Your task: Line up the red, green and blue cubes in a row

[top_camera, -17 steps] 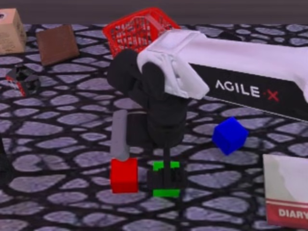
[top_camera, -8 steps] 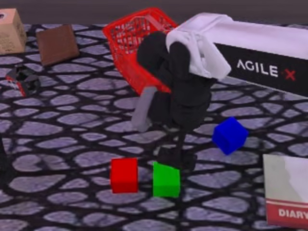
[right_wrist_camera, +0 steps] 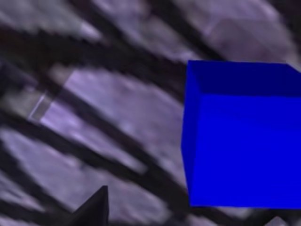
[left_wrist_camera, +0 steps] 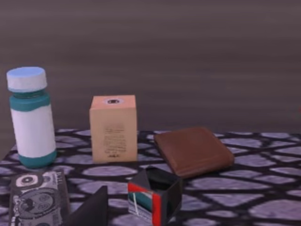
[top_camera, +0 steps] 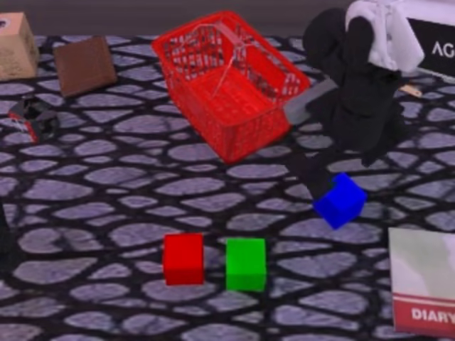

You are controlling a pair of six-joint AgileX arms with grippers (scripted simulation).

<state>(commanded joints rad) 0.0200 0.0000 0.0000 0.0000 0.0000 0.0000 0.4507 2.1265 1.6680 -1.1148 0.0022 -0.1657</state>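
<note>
Table [top_camera: 92, 213]: dark surface w/ purple-grey cobble pattern, carries everything.

Right arm [top_camera: 377, 35]: white shell over black links, comes in from the table's far right corner and reaches down toward the blue cube. Right gripper [top_camera: 313, 177] sits just beside the cube's far left side; can't tell if it touches, and can't tell whether it is apart or together. In the right wrist view one dark finger tip [right_wrist_camera: 94, 209] and a bit of the other show at the frame edge, cube close ahead of it.

Red mesh basket [top_camera: 231, 82]: lies tilted near the far edge, about mid-table.

Diary booklet [top_camera: 425, 280]: white w/ red band, at the near right corner, cut by the frame.

Brown wallet [top_camera: 84, 65] & tan carton [top_camera: 15, 46]: far left corner, side by side. White bottle w/ teal band [left_wrist_camera: 32, 117] next to them in the left wrist view.

Black-and-red block [top_camera: 34, 117]: near the left edge.

Cubes, all plain, smooth, same size:
- blue cube [top_camera: 341, 200]: bright blue, turned at an angle, right of centre, well apart from the other two.
- red cube [top_camera: 183, 258]: bright red, near edge, left of centre, square to the edge.
- green cube [top_camera: 246, 263]: bright green, just beside the red one on its right, small gap, in line w/ it.

Left arm: parked off the left edge, its gripper only partly seen.
</note>
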